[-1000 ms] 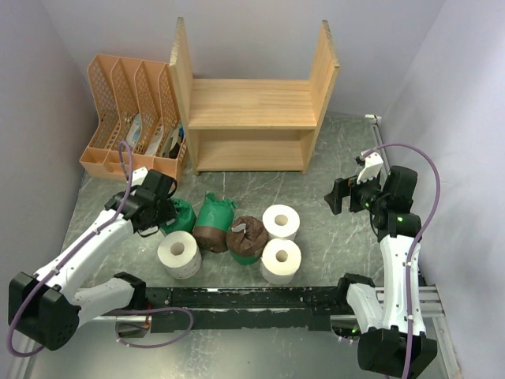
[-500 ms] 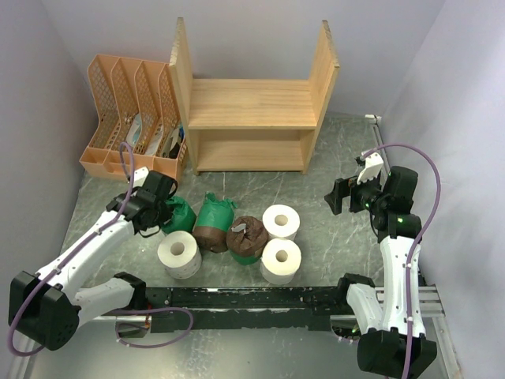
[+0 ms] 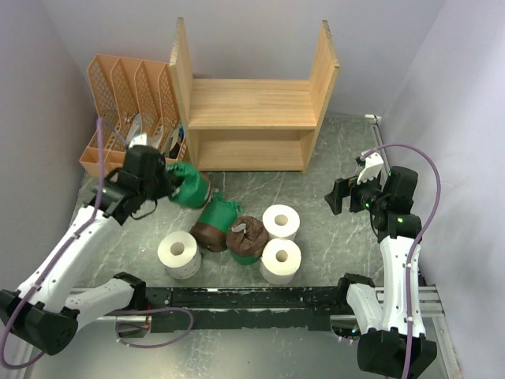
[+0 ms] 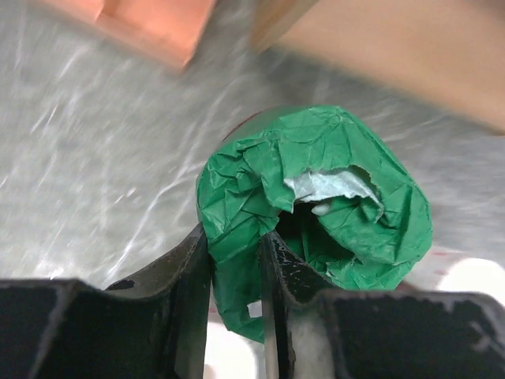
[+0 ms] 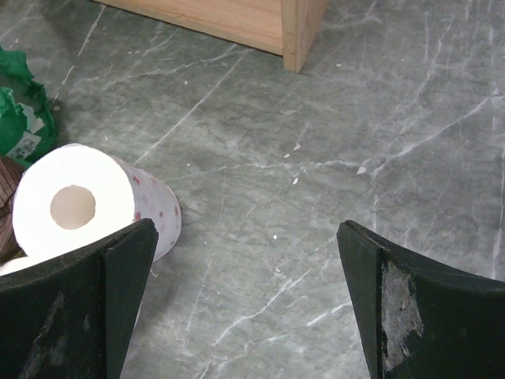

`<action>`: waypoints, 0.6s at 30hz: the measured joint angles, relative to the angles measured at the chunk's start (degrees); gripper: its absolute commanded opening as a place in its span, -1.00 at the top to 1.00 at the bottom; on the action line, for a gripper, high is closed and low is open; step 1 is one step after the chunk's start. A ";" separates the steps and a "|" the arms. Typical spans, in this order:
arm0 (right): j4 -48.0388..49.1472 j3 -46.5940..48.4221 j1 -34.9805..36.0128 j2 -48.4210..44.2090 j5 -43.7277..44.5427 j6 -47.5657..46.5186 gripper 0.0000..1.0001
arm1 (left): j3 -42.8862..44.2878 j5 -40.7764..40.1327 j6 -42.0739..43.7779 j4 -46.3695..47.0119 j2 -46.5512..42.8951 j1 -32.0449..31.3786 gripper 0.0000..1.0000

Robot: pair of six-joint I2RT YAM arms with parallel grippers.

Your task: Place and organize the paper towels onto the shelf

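Nearest you, bare white paper towel rolls (image 3: 281, 261) and brown-wrapped ones (image 3: 246, 235) stand clustered on the grey marbled table (image 3: 331, 150), within either arm's reach. To their right, your right gripper (image 5: 246, 237) hovers with jaws spread wide, holding nothing. Farther left, your left gripper (image 4: 235, 264) pinches the crinkly wall of a green plastic-wrapped roll (image 4: 316, 197). That is probably because narrow jaws cannot span its body. The roll hangs just before the light wooden two-board shelf (image 3: 252, 110), which has no rolls yet.
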 measured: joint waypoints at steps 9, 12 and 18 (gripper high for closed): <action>0.02 0.00 0.00 0.00 0.02 0.00 -1.00 | 32.00 10.51 8.26 -2.97 7.48 0.00 0.86; 0.02 0.00 0.00 0.00 0.04 0.00 -1.00 | 39.71 15.28 10.49 -5.27 12.07 -0.02 0.86; 0.02 0.00 0.00 0.07 0.24 0.00 -1.00 | 54.58 20.44 13.27 -11.56 21.29 -2.12 0.86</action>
